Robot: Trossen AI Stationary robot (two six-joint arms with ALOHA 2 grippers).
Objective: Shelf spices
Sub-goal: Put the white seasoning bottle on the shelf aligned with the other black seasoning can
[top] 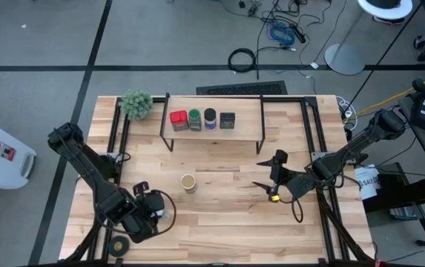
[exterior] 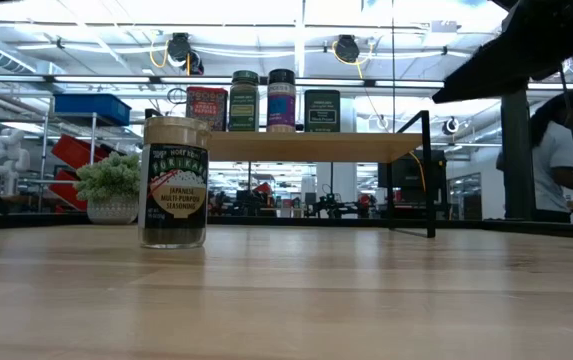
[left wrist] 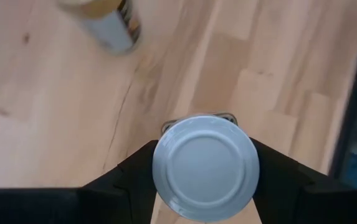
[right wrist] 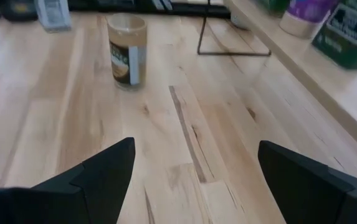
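Note:
The shelf (top: 212,130) (exterior: 306,146) stands at the table's far middle. On its board, in a row, are a red tin (top: 176,119), a green-lidded jar (top: 194,119), a dark-lidded jar (top: 210,119) and a dark square tin (top: 227,120). The tan cylinder (top: 188,182) (exterior: 174,182) (right wrist: 127,50) stands upright on the table in front of the shelf. My left gripper (top: 155,211) (left wrist: 205,186), near the table's near-left part, is shut on a white-lidded jar (left wrist: 205,167). My right gripper (top: 269,174) (right wrist: 197,174) hangs open to the right of the tan cylinder, touching nothing. My left gripper holds the white-lidded jar at its top, beside the round lid (left wrist: 166,168), pinched between the two fingers (left wrist: 128,174), one on each side. The fingers come from above, pointing down, and the lid faces the wrist camera. Whether the jar's base rests on the table does not show.
A fuzzy green plant ball (top: 136,104) (exterior: 111,185) sits at the far-left corner beside the shelf. A black tape roll (top: 117,247) lies at the near edge, left. Bare wood lies between the tan cylinder and the near edge. A person (exterior: 561,150) stands in the room beyond, right.

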